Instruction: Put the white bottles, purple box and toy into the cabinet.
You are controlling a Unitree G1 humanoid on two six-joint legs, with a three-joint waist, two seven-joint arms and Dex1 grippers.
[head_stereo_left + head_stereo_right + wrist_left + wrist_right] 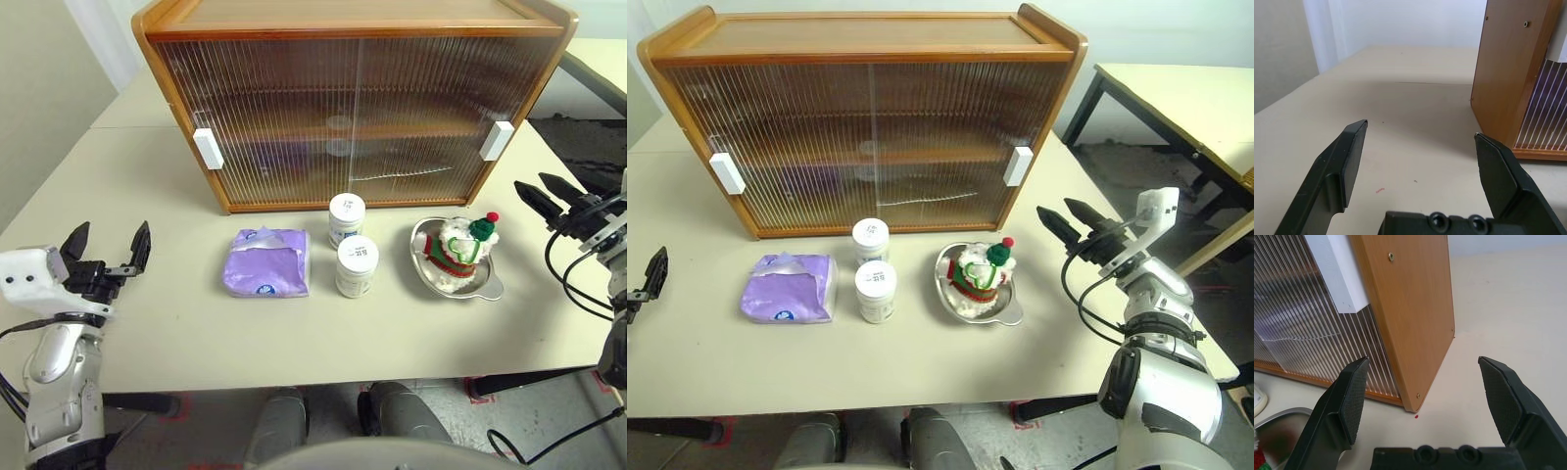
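While raised, left gripper gapes.

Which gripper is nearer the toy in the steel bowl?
Right. The right gripper, open, sits just beyond the bowl's right side, level with the toy. The left gripper, also open, is far off at the table's left edge, past the purple box.

No text can be read (labels on the white bottles too small).
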